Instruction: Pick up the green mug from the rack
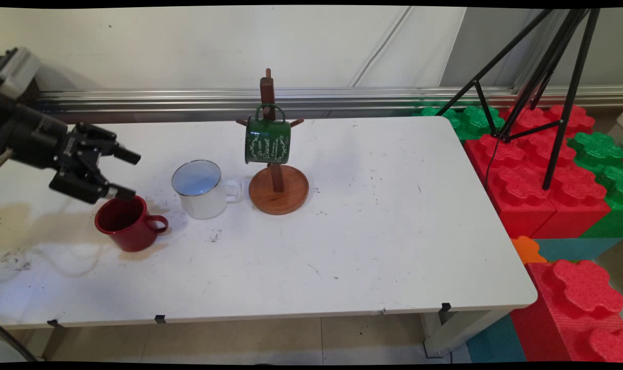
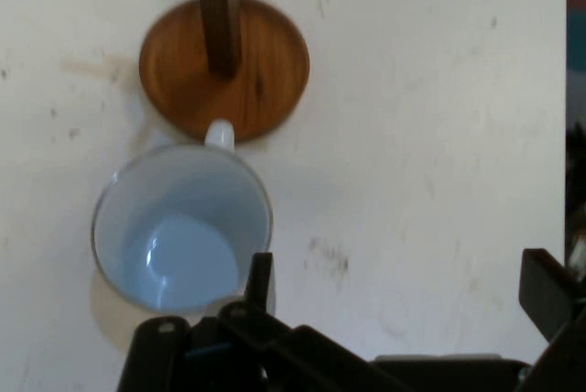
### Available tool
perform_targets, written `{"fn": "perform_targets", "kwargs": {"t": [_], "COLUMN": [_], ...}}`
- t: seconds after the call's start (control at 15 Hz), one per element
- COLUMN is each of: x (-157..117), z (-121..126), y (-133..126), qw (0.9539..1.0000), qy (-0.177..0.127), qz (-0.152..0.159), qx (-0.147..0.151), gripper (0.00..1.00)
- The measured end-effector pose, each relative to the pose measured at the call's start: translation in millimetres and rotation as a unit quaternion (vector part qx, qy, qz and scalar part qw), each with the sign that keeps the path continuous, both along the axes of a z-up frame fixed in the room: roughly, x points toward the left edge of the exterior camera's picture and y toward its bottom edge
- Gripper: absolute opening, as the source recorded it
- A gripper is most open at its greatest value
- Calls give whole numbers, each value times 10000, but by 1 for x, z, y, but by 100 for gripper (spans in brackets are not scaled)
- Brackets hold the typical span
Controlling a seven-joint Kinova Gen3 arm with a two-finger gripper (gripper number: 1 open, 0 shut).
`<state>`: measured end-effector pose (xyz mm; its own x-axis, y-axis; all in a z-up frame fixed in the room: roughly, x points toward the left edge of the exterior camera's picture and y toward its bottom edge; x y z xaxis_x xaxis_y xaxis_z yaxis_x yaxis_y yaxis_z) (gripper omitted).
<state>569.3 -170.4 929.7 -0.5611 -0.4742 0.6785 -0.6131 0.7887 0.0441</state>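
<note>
Over the bench's [image 1: 373, 246] left end I've got the pincer [image 1: 124, 174] spread wide, nothing in it, lower finger just above the red mug's [image 1: 128, 224] back rim. White mug [image 1: 203, 189] sits just right of it, handle twd the wooden rack [image 1: 278, 187], green mug [image 1: 268, 140] hung on a peg. I'd keep fingers clear of both rims, approx level, and go slow.

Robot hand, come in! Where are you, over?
Black two-finger gripper open, above the upright red ceramic mug. White enamel mug stands beside it. Green enamel mug hangs on the wooden mug tree.
</note>
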Motion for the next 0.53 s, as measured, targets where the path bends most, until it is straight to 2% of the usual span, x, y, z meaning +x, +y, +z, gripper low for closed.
{"fn": "perform_targets", "kwargs": {"t": [0.53], "x": [-16], "z": [13], "y": [-25], "qw": [9967], "qy": [775], "qz": [145], "qx": [-175], "gripper": [100]}}
